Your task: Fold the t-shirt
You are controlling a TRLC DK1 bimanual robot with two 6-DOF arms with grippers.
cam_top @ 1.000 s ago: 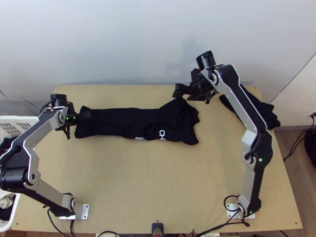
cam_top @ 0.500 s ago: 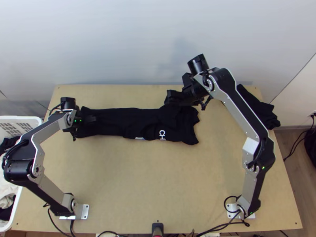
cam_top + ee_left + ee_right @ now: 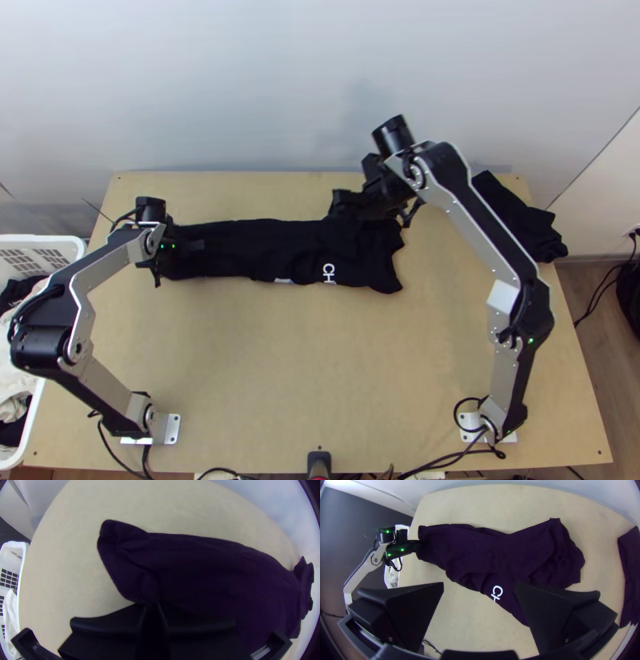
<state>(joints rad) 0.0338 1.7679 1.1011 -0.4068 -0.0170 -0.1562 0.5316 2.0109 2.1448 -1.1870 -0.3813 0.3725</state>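
Near the bench's (image 3: 320,384) far left corner, the left gripper (image 3: 196,245) is grasping the t-shirt (image 3: 276,248). The right gripper (image 3: 340,206) is hovering released above it.

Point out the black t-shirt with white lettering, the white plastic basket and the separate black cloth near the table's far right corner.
Black t-shirt (image 3: 280,244): top view, middle of its length.
White basket (image 3: 40,239): top view, far rim.
Separate black cloth (image 3: 534,224): top view, its middle.

One printed t-shirt (image 3: 272,252), two arms (image 3: 480,220), one basket (image 3: 48,239).
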